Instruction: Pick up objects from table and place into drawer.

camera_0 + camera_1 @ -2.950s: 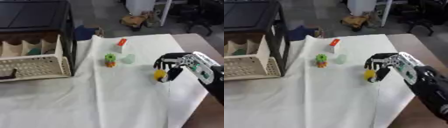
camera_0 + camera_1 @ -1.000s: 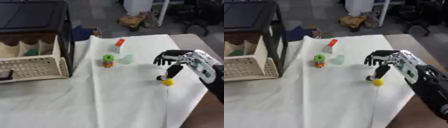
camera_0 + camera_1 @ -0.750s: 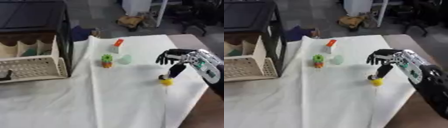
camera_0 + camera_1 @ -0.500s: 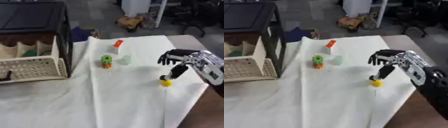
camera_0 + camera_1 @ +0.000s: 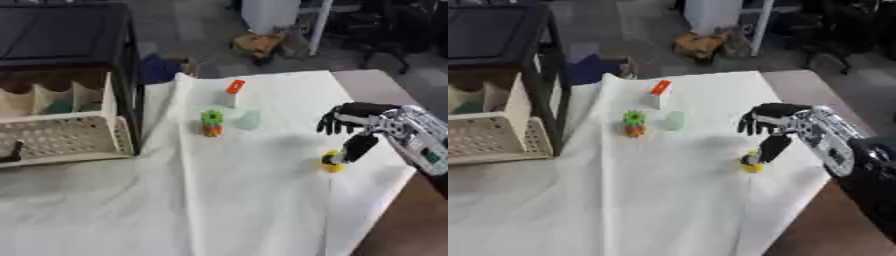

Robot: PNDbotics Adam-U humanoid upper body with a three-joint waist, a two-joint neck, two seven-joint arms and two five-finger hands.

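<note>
Left eye view: the right robot hand point(image 5: 360, 120) hangs over the yellow object point(image 5: 332, 162), one digit touching it, the others curled above; no grasp is closed yet. The drawer point(image 5: 61, 135) stands well left. Right eye view: green toy point(image 5: 633, 123), pale cup point(image 5: 675, 120) and orange-topped block point(image 5: 658, 94) remain on the tabletop point(image 5: 667, 200). Drawer contents are indistinct; the left robot hand is absent

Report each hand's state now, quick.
Left hand: not in either view.
Right hand: fingers curled, thumb reaching down onto the small yellow object on the white cloth; whether it actually grips it cannot be told.
</note>
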